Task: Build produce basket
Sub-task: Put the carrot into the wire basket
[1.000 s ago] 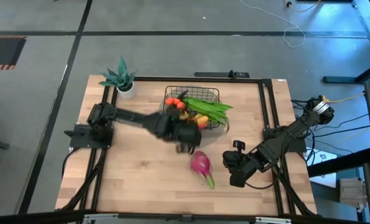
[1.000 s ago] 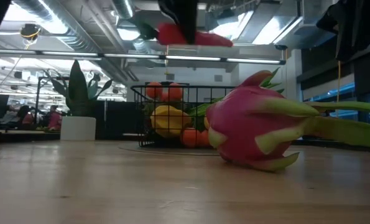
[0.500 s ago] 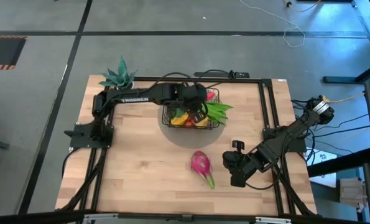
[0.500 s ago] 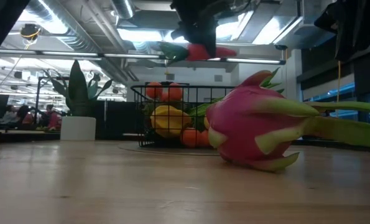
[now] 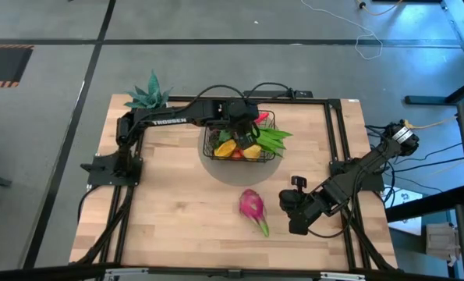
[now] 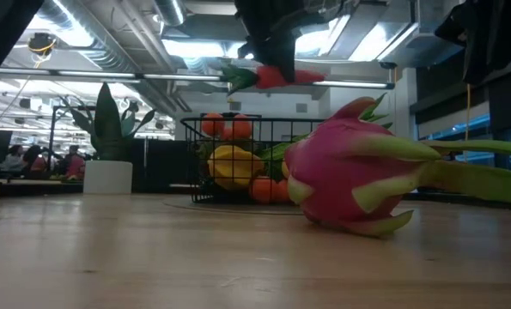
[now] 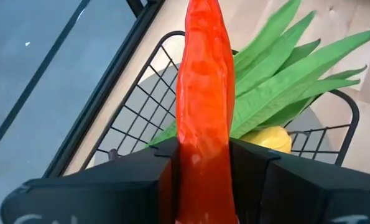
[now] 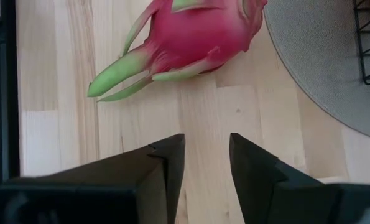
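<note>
My left gripper (image 5: 244, 125) hangs over the black wire basket (image 5: 209, 147), shut on a red-orange carrot (image 6: 281, 75) with a green top (image 6: 235, 77). The basket stands on a grey round mat (image 5: 216, 168) and holds oranges (image 6: 225, 127), a yellow fruit (image 6: 232, 163) and long green bean pods (image 5: 272, 138). The pink dragon fruit (image 5: 252, 205) lies on its side on the wooden table in front of the mat. My right gripper (image 5: 286, 204) is open and empty just to the dragon fruit's right; its fingers (image 8: 166, 162) point at the dragon fruit (image 8: 197, 31). My left gripper pinches the carrot nearer its green top than its tip between its two fingers. The fingers come from above, pointing down, and lie across the carrot. The carrot hangs about level, clear above the basket (image 7: 141, 118), its tapered tip (image 7: 200, 12) toward the basket's far right corner.
A teal potted plant in a white pot (image 5: 148, 97) stands at the table's far left corner. Black frame rails (image 5: 337, 140) run along the table's left, right and far edges. Bare wood lies on the near left part of the table (image 5: 177, 218).
My left gripper has carried the carrot from above the mat's near edge toward the table's far edge, and now holds it over the basket. The carrot has stayed in the hold, lifted clear.
</note>
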`<state>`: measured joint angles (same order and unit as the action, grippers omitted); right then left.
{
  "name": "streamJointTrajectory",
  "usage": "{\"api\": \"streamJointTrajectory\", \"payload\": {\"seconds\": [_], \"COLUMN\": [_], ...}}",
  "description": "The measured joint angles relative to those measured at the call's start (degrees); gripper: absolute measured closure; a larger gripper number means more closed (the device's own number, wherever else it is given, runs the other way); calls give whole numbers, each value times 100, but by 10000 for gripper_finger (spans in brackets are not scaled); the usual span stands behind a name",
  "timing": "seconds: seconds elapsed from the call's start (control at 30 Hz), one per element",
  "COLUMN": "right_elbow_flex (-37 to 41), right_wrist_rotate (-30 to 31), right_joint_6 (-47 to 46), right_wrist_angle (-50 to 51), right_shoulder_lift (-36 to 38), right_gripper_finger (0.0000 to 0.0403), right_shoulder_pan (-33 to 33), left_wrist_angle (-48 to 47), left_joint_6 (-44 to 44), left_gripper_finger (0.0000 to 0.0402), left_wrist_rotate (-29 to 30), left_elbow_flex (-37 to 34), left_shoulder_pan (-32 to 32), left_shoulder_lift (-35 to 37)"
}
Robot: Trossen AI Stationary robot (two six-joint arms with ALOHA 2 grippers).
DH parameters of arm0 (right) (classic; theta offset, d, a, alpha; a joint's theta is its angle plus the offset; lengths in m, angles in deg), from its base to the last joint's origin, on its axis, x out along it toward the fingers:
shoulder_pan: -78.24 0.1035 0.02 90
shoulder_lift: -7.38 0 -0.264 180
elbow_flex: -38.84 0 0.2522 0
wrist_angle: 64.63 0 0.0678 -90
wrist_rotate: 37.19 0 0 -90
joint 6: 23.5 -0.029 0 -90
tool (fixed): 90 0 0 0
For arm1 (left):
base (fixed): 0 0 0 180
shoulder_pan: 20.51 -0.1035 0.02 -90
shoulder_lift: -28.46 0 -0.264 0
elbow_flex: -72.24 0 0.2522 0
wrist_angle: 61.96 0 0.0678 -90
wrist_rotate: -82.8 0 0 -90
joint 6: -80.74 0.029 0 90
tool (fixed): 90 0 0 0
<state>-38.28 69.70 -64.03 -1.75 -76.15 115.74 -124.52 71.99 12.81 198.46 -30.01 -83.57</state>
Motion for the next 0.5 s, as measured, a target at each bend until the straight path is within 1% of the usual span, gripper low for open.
{"api": "streamJointTrajectory", "payload": {"seconds": [0.17, 0.5], "right_elbow_flex": [0, 0], "right_wrist_rotate": [0, 0], "right_joint_6": [-398, -444], "right_wrist_angle": [-4, -9], "right_shoulder_lift": [0, 0], "right_gripper_finger": [287, 287], "right_shoulder_pan": [0, 0], "left_wrist_angle": [0, -5], "left_joint_6": [-832, -1160], "left_gripper_finger": [328, 328], "left_wrist_rotate": [-3, 0], "left_elbow_flex": [0, -2], "left_shoulder_pan": [-126, -201], "left_shoulder_lift": [-3, -57]}}
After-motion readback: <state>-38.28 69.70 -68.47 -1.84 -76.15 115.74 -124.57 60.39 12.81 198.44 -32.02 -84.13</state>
